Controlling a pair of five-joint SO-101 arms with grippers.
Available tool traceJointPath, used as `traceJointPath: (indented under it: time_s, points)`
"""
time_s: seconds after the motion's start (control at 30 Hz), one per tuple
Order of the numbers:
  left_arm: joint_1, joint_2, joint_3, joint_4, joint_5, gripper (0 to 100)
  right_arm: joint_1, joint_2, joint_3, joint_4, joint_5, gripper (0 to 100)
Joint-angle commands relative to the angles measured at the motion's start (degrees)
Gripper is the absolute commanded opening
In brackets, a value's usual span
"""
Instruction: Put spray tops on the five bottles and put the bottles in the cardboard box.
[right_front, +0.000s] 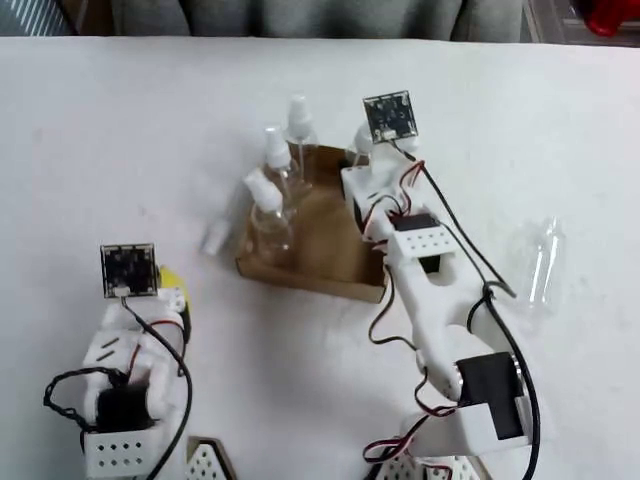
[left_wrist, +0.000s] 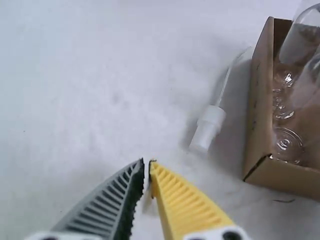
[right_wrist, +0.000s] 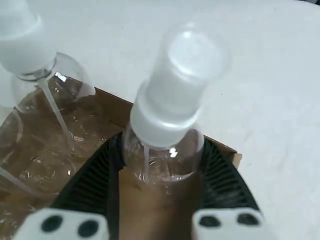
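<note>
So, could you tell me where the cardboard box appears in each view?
High view: cardboard box at table centre, beside the right arm.
Left wrist view: box corner wall, beyond the loose spray top.
Right wrist view: box floor under the bottle in the jaws.
Shared landmark: capped bottles inside.

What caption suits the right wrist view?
Right gripper clasps a clear plastic bottle with white spray top at the edge of the brown cardboard box.

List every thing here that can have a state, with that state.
cardboard box: open, three capped bottles standing inside
held bottle: capped, upright at the box's corner
loose spray top: lying on the table beside the box
bare bottle: uncapped, lying on the table
left gripper: shut, empty
right gripper: shut on held bottle
</note>
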Motion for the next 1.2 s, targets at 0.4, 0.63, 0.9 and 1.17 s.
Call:
traceJointPath:
  time_s: [0.4,0.63,0.9,1.17]
  points:
    - [0.4,-0.75,-0.18,-1.49,-0.44,2,-0.4,0.22,-1.14,-0.22,0.35,14.6]
    - [0.4,-0.75,-0.18,-2.11,-0.44,2,-0.4,0.22,-1.05,-0.22,0.53,20.2]
    - [0.92,-0.75,-0.18,-2.2,-0.44,2,-0.48,0.22,-1.05,-0.22,0.53,20.5]
    - [0.92,-0.75,-0.18,-2.2,-0.44,2,-1.1,0.22,-1.05,-0.22,0.53,20.5]
